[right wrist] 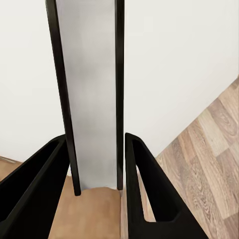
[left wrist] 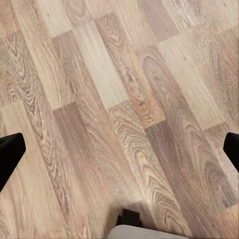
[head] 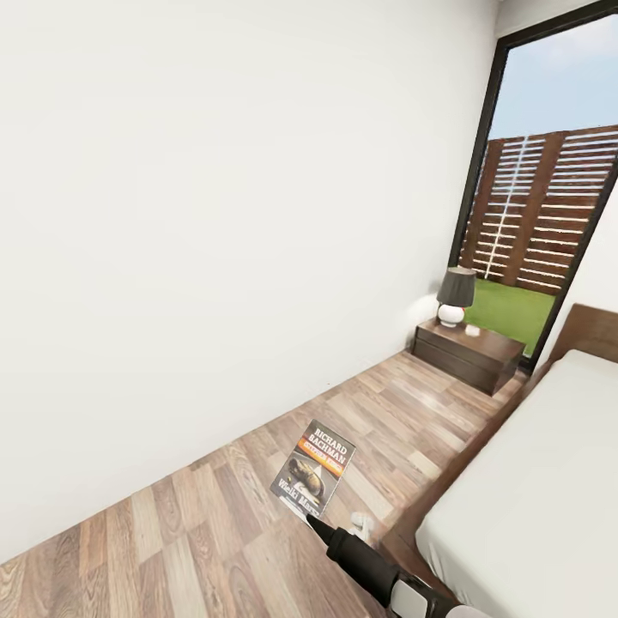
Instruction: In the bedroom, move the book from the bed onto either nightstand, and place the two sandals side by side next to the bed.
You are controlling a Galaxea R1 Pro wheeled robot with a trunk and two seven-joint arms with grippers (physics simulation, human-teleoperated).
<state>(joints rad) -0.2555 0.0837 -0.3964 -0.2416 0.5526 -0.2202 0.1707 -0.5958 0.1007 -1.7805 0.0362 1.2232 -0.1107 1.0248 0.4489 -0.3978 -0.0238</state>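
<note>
Centrally, small dark paperback book (head: 314, 469) with orange and white lettering, clamped at its lower edge in black right pincer (head: 316, 524), above wood-plank floor (head: 215, 532) beside pale grey bed (head: 532, 515). Beyond bed's head end, dark brown nightstand (head: 468, 354) bearing lamp (head: 455, 296). Left pincer (left wrist: 119, 154) spread wide over floor.

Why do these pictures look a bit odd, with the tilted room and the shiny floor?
Head view: the room leans, the window frame slanting; daylight puts soft glare on the floor near the nightstand. Right wrist view: the book fills the middle edge-on, held in the right claw, its page edges pale grey between the dark covers. Left wrist view: evenly lit wood grain, sharp.
</note>
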